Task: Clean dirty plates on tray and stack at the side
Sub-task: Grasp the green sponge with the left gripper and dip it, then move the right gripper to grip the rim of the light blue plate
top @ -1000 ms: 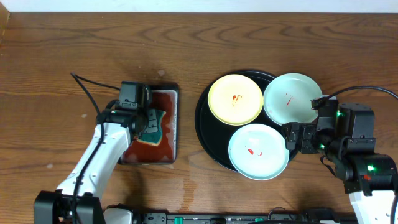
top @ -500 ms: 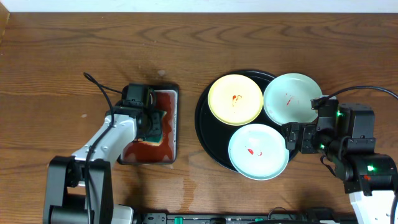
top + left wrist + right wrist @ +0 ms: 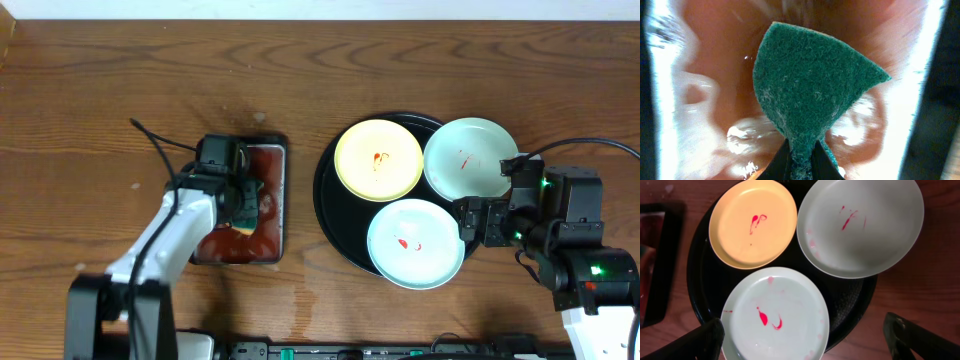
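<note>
Overhead: left gripper [image 3: 243, 200] is hovering over metal tray [image 3: 284, 230] at 9 o'clock; black tray [image 3: 340, 215] is sitting at 3 o'clock, right gripper [image 3: 468, 222] at its 4. Left wrist: jaws are pinching green sponge [image 3: 812, 85]. Right wrist: fingers [image 3: 702, 341] are standing wide apart; yellow plate [image 3: 754, 222] at 11, mint plate [image 3: 860, 225] at 1, second mint plate [image 3: 774, 315] at 6 are lying on the tray.

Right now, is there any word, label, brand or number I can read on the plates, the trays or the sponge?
None: no text can be read in any view.
The yellow plate, upper pale plate and lower pale plate carry only red smears.
The black tray, small metal tray and sponge show no print.
</note>
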`<state>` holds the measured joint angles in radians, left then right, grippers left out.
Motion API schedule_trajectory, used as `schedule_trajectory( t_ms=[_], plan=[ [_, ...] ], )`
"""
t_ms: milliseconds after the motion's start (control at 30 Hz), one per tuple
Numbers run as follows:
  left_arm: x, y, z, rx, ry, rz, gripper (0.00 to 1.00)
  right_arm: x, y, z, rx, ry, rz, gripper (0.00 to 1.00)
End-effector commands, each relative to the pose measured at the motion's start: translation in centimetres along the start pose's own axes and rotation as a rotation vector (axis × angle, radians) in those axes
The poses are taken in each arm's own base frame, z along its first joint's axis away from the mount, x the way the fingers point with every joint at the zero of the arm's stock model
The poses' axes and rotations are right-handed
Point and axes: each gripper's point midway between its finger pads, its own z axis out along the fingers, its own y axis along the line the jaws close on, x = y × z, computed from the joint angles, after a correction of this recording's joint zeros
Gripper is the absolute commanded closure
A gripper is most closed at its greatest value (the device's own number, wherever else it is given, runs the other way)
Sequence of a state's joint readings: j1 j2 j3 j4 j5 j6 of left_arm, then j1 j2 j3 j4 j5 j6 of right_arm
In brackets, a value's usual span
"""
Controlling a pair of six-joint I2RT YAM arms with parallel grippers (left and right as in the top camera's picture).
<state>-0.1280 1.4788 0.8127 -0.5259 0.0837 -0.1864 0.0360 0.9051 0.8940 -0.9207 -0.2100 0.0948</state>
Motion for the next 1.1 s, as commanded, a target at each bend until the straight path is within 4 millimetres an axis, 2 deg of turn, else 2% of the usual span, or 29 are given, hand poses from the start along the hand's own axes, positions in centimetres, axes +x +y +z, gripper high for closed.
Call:
schedule_trajectory(
  t_ms=[0,133,300,500,633,1067],
  plan=[
    [-0.9,-0.6,-2.4,0.041,-0.071,-0.004,0.92,-0.5,0.2,-0.5,-0.007,-0.013,0.004,0.01],
    [-0.2,-0.8,-2.9,0.058,-0.051,-0.019,0.93,0.5,0.0,0.3,-0.003,0.035,0.015,0.01],
    [0.6,-0.6,-2.3,0.047,-0.012,-0.039,0.92,3.3,-0.7,2.4,0.009,0.199,0.051,0.03],
    [0.7,-0.6,-2.1,0.044,0.0,-0.04,0.92,5.3,-1.2,5.3,0.009,0.365,0.091,0.24],
    [0.8,-0.5,-2.1,0.044,0.001,-0.04,0.92,6.4,-1.5,7.0,0.005,0.452,0.113,0.22],
    [0.8,-0.5,-2.1,0.044,0.002,-0.05,0.93,8.7,-1.9,11.1,-0.002,0.603,0.137,0.29]
  ],
)
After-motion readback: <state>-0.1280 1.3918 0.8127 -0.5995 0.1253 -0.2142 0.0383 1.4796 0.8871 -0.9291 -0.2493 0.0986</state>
